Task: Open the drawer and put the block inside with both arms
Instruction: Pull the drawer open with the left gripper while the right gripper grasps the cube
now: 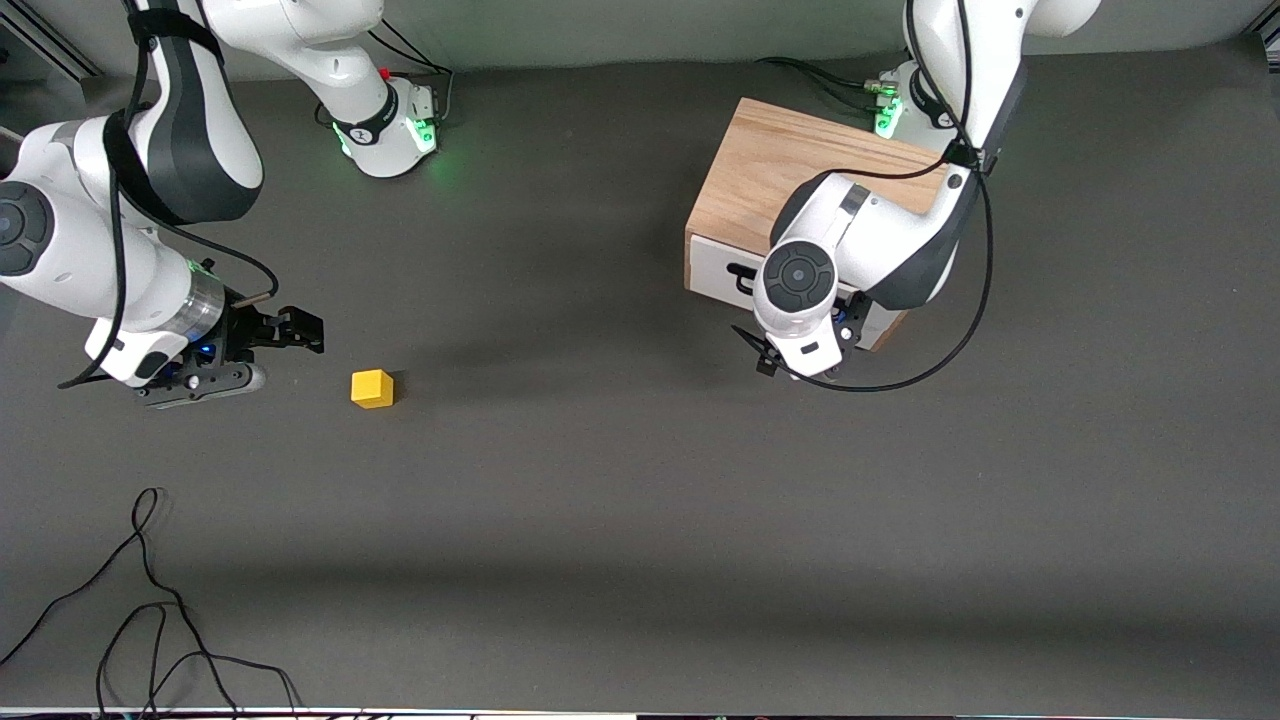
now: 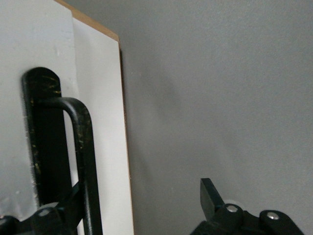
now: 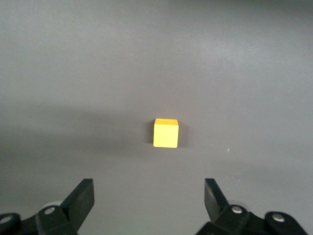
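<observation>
In the front view, the yellow block (image 1: 372, 388) lies on the grey table (image 1: 620, 520) toward the right arm's end, just beside the right gripper (image 1: 300, 330), which has its fingers spread apart. The wooden box (image 1: 790, 170) stands near the left arm's base, and its drawer (image 1: 722, 272) is closed. The left gripper (image 1: 800, 352) is in front of the drawer. In the left wrist view, the left gripper's fingers are apart at the black handle (image 2: 80, 152). In the right wrist view, the block (image 3: 166, 132) sits on the table ahead of the wide-open fingers (image 3: 80, 196).
</observation>
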Controlling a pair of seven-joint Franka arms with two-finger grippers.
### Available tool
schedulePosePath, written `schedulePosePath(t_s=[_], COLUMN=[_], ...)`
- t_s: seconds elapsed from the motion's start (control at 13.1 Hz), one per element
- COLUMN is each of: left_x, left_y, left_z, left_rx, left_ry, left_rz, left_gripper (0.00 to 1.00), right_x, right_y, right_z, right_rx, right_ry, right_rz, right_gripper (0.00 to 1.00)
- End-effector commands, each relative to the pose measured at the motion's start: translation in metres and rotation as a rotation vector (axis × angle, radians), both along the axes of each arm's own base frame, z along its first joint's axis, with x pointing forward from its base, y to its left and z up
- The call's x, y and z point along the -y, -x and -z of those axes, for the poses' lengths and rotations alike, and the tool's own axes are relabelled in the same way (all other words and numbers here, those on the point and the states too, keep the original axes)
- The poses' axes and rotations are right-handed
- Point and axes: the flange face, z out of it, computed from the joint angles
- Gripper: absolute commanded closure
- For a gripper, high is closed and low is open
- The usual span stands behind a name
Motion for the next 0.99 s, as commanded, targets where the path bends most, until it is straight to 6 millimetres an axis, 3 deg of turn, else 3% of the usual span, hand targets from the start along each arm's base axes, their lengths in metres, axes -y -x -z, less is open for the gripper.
schedulePosePath(t_s=[0.0,0.23,0.46,0.92], left_x=[0.005,0.010,0.015,0.029], left_y=[-0.009,-0.014,-0.024,-0.046], left_z=[-0.010,-0.005,-0.003,-0.004], left_rx=[0.018,0.025,0.036,0.066], left_ry=[0.002,0.008,0.017,0.042], left_rz=[0.001,0.001,-0.002,-0.003], left_gripper=[0.00,0.00,0.00,0.00], right_x=[-0.005,0.000,0.003,0.008], right_y=[0.012,0.024,0.047,0.051], right_z=[0.012,0.038,0.079,0.129], right_rx=[0.006,0.018,0.074,0.134], right_ry=[0.019,0.016,0.007,0.003], right_rz=[0.001,0.008,0.007,-0.001], right_gripper=[0.00,0.00,0.00,0.00])
